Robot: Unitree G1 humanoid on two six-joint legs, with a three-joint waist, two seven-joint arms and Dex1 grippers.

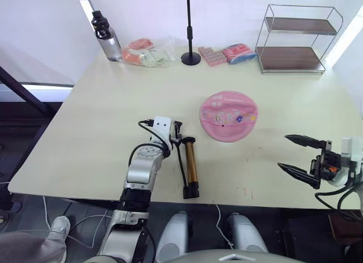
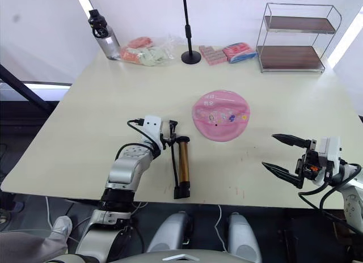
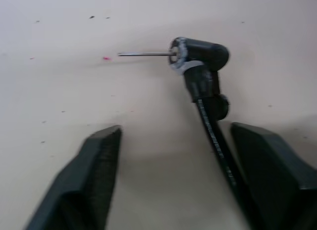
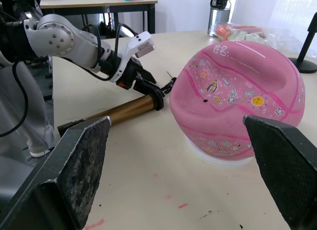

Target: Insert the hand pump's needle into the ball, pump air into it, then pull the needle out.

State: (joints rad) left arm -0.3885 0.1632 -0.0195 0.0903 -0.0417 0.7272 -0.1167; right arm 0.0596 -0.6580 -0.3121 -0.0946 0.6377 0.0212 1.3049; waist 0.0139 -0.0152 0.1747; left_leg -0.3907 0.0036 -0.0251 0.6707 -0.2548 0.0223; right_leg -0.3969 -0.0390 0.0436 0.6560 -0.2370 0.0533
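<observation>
Lying on the cream table [image 1: 85,121], the short bronze-gold hand pump [image 1: 190,168] sits just beside the left gripper [image 1: 177,132], near the dented pink printed ball [image 1: 228,115]. The right gripper [image 1: 299,155] hovers spread wide, well apart. In the left wrist view, 2 released fingers [image 3: 84,180] flank the thin black hose [image 3: 218,150] and its steel needle [image 3: 143,54]. In the right wrist view, the ball rests on a pale ring.

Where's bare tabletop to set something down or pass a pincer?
Bare: the wide stretch left of the pump up to the bottle, and the patch between the ball and the wire shelf. Crowded: the back edge, with bottle, packets, stand and shelf.
</observation>
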